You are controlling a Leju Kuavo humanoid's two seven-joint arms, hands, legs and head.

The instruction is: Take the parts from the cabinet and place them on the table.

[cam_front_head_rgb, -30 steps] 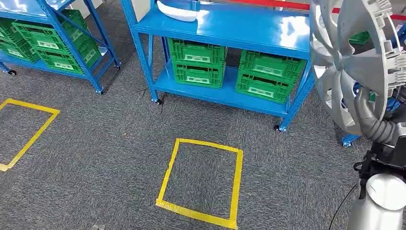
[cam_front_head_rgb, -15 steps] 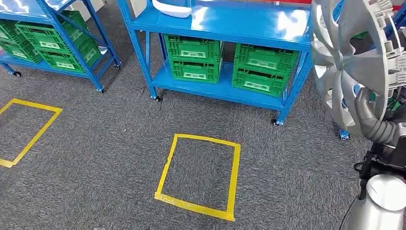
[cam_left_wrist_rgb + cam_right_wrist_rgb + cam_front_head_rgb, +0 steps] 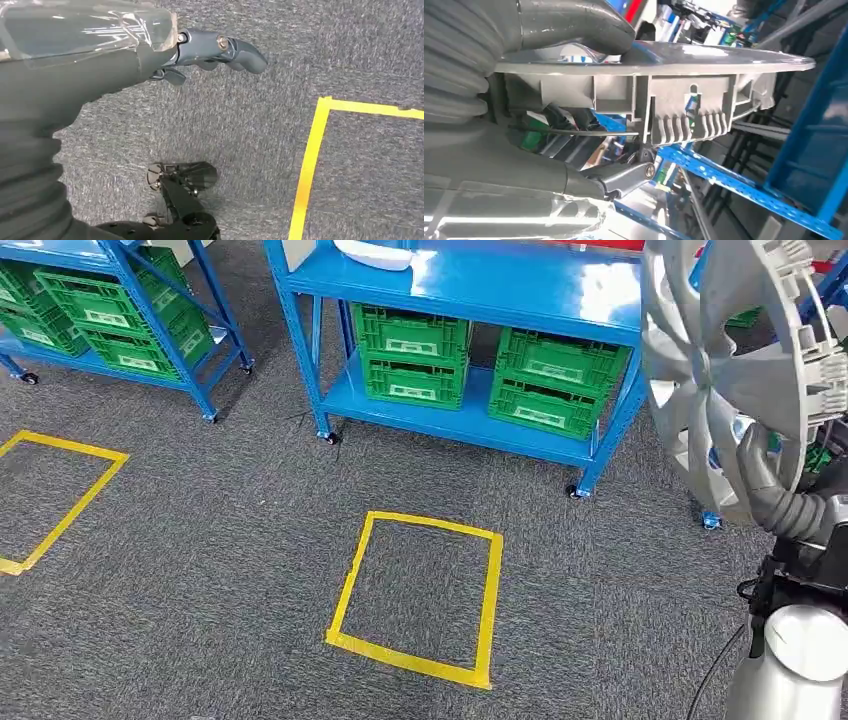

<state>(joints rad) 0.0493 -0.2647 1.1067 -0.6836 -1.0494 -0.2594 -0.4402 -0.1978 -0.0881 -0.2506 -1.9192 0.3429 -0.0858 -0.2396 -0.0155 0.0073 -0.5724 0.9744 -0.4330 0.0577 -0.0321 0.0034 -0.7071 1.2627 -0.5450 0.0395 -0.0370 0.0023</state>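
Note:
A silver wheel cover (image 3: 740, 370) stands upright at the right edge of the head view, held by my right hand (image 3: 778, 498) at its lower rim. In the right wrist view the thick thumb presses on the cover's rim (image 3: 684, 90) while my right hand (image 3: 514, 150) grips it from behind. My left hand (image 3: 150, 55) hangs above the grey carpet, holding nothing, its dark fingers (image 3: 225, 49) loosely extended. A white part (image 3: 372, 253) lies on the top shelf of the blue cabinet (image 3: 500, 285).
Green crates (image 3: 412, 362) fill the cabinet's lower shelf. A second blue rack (image 3: 150, 340) with green crates stands at the left. A yellow tape square (image 3: 418, 595) marks the carpet in front, and another tape outline (image 3: 60, 495) lies at the left.
The whole picture has shifted a little, so the camera has moved: the cabinet and tape square sit slightly higher. The wheel cover stays in my right hand.

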